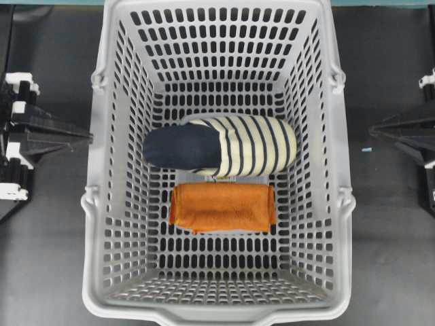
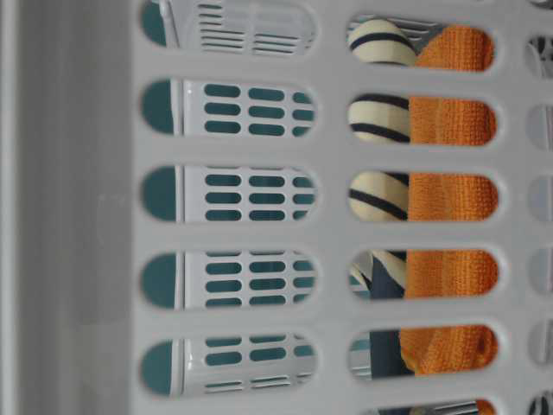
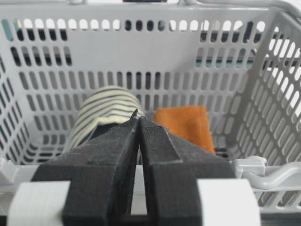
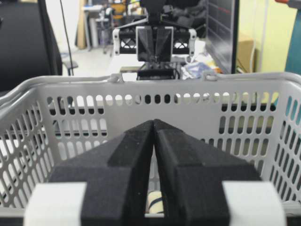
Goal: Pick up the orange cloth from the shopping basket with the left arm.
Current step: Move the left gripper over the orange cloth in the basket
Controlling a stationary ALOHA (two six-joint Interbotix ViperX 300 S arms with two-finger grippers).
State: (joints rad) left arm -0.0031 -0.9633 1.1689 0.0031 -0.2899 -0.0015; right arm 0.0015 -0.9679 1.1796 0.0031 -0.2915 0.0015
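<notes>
A big light-grey basket with slotted walls and floor fills the middle of the dark table in the overhead view. Two black arms sit outside it, the left arm beside its left wall and the right arm beside its right wall, each pointing toward the basket but well clear of what lies inside. On the basket floor lies a rolled bundle of cream cloth with navy stripes, dark navy at its left end. Just in front of it, toward the lower edge of the overhead view, the orange cloth lies flat as a folded rectangle on the floor, close to the bundle and touched by neither arm. The left gripper has its two black fingers pressed together tip to tip, holding nothing, aimed over the rim. The right gripper is likewise closed up on nothing, outside the opposite wall.
</notes>
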